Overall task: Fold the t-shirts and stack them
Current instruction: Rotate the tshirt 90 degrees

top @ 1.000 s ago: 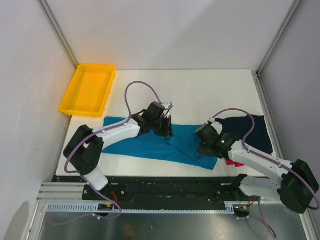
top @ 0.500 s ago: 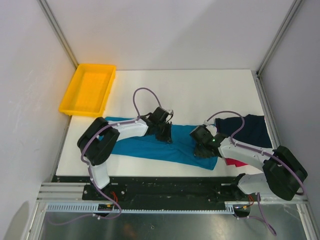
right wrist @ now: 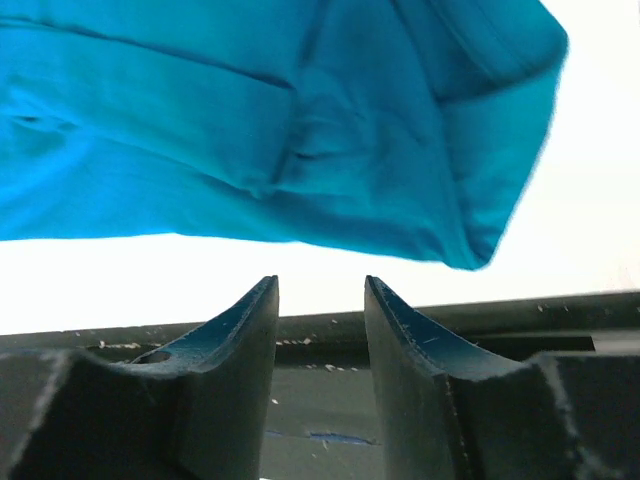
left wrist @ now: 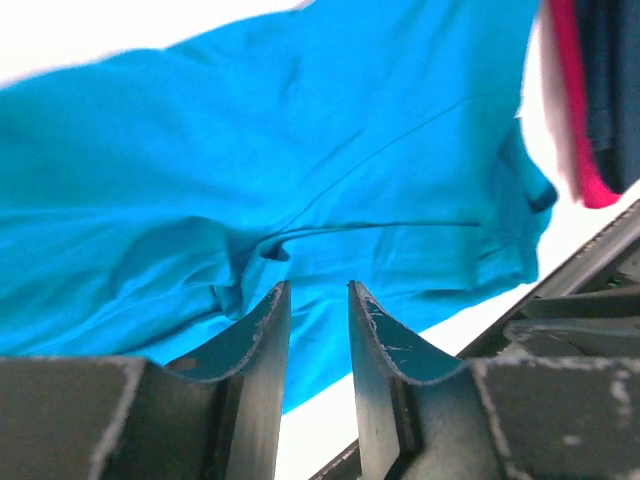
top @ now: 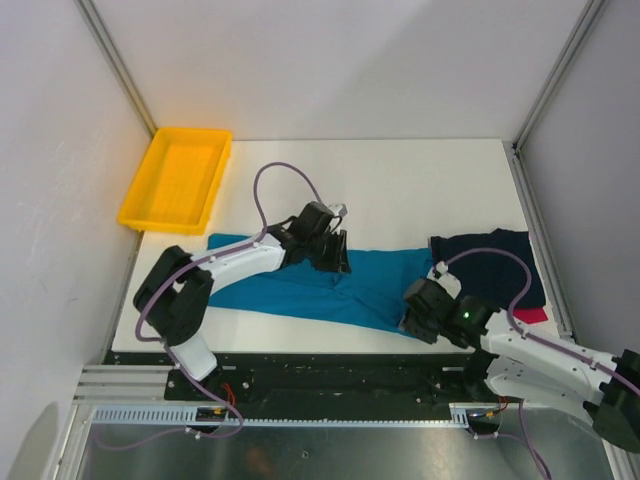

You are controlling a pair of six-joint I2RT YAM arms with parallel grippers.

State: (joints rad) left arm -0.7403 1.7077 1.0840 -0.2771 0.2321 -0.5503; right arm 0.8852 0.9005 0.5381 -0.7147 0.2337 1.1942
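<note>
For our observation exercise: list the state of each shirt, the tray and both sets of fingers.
teal t-shirt: laid out, creased
navy t-shirt: lying loosely at the right
red-pink t-shirt: mostly covered by the navy one
yellow tray: empty
left fingers: apart, holding nothing
right fingers: apart, holding nothing

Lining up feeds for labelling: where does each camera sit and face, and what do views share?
Top external: above and behind the bases, looking down on the table, yellow tray, teal shirt and navy shirt; left arm and right arm show.
Left wrist: on the left arm, looking across the teal shirt toward the red-pink shirt; its parted jaws show.
Right wrist: on the right arm, facing the teal shirt's corner; its parted jaws show.
Shared: all three see the teal shirt.
</note>
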